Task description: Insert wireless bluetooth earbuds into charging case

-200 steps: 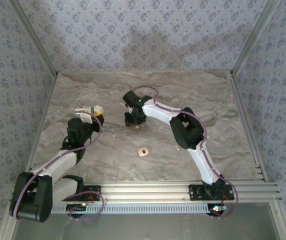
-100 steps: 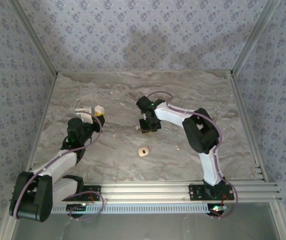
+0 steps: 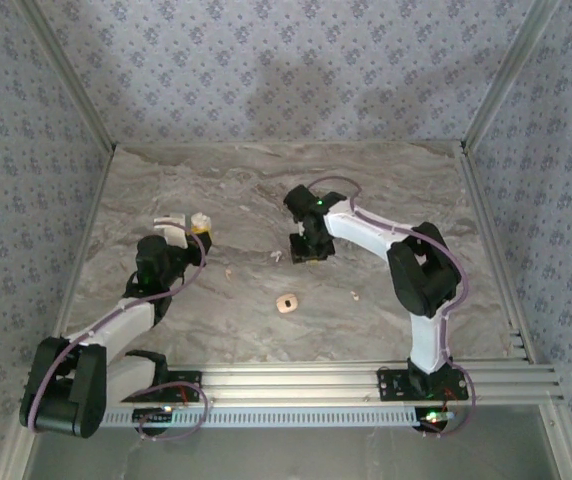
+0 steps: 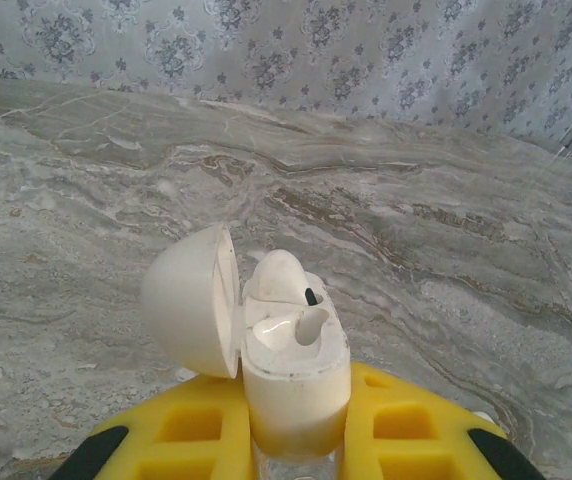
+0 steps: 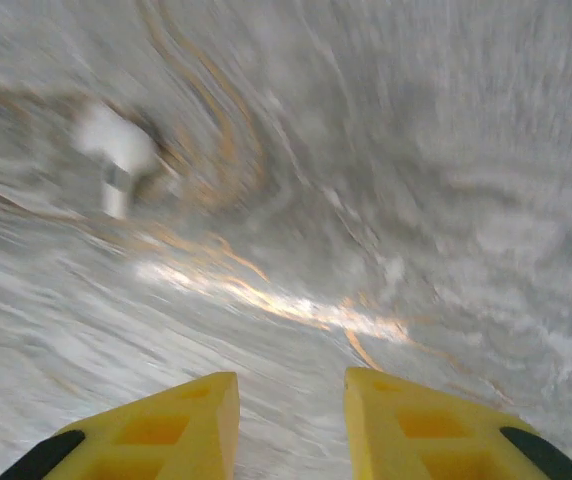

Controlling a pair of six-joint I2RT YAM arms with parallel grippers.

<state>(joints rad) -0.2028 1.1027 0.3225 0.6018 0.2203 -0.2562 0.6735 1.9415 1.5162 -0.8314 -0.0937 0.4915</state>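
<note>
My left gripper [image 4: 292, 400] is shut on the charging case [image 4: 294, 372], a cream-white case held upright with its lid [image 4: 188, 300] swung open to the left. One white earbud [image 4: 280, 275] sits in a socket of the case; the socket beside it is hollow. In the top view the left gripper [image 3: 191, 228] holds the case [image 3: 197, 219] at mid-left. My right gripper [image 3: 307, 251] hovers over the table's middle. Its jaws [image 5: 291, 390] stand open with bare table between them. A blurred white earbud [image 5: 116, 152] lies ahead and to their left, a pale fleck [image 3: 276, 256] just left of the gripper.
A tan squarish piece with a dark spot [image 3: 286, 302] lies near the front centre. Small pale flecks lie at left-centre [image 3: 229, 272] and right of the tan piece [image 3: 354, 295]. Patterned walls and metal rails enclose the marble table [image 3: 386, 190].
The right arm has swung to the right and slightly nearer, away from the left gripper, and its jaws have widened. The left arm and the case have stayed put.
</note>
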